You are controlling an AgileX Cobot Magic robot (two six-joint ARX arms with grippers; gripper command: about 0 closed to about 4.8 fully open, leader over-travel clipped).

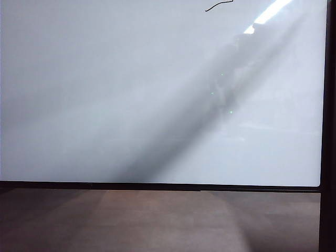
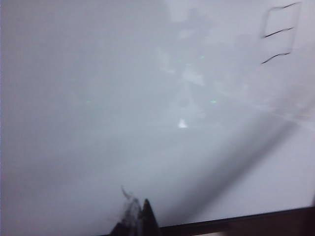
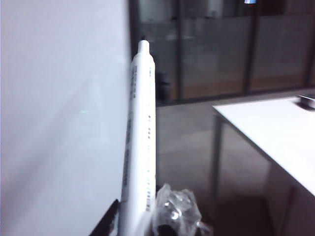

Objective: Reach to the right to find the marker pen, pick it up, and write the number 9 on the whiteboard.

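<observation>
**Marker in hand beside the whiteboard**

The whiteboard [image 1: 131, 105] fills the scene, a thin black stroke [image 1: 219, 5] near its upper edge. Beside the board, the right gripper [image 3: 142, 221] has its jaws closed on the marker pen [image 3: 140, 137]. The left gripper [image 2: 138, 219] sits near the board's lower frame; its jaws' spread cannot be told.

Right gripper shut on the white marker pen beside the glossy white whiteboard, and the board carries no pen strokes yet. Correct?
Not quite. The right gripper does hold the white marker pen beside the whiteboard, but the board already bears black pen strokes, seen in the exterior and left wrist views.
</observation>
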